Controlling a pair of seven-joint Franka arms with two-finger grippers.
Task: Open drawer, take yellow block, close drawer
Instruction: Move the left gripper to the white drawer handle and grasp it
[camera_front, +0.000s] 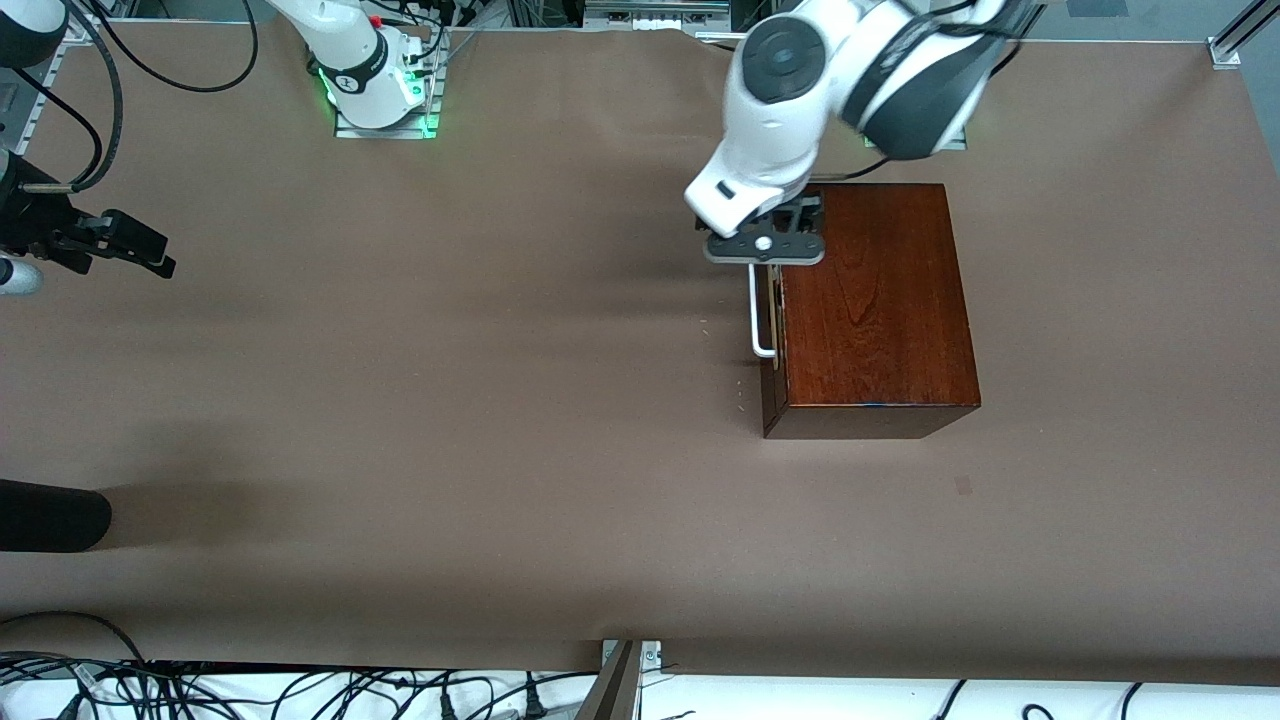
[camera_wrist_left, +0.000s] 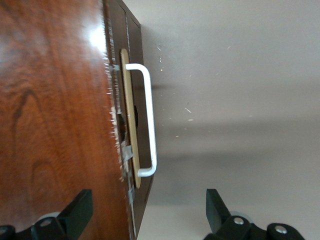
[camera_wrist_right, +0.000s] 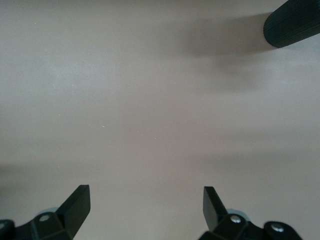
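The dark reddish-brown wooden box (camera_front: 875, 300) stands toward the left arm's end of the table. Its drawer (camera_front: 772, 330) is shut, and the white U-shaped handle (camera_front: 757, 315) sticks out of its dark front. The handle also shows in the left wrist view (camera_wrist_left: 148, 120), beside the box top (camera_wrist_left: 50, 115). My left gripper (camera_front: 765, 258) is open and empty, above the box's front edge at the end of the handle nearest the robots' bases. My right gripper (camera_front: 135, 248) is open and empty, above bare table at the right arm's end. The yellow block is hidden.
The brown table cover (camera_front: 450, 400) spreads around the box. A black cylindrical object (camera_front: 50, 515) juts in at the right arm's end of the table, nearer to the front camera; it also shows in the right wrist view (camera_wrist_right: 295, 22). Cables lie along the table's near edge.
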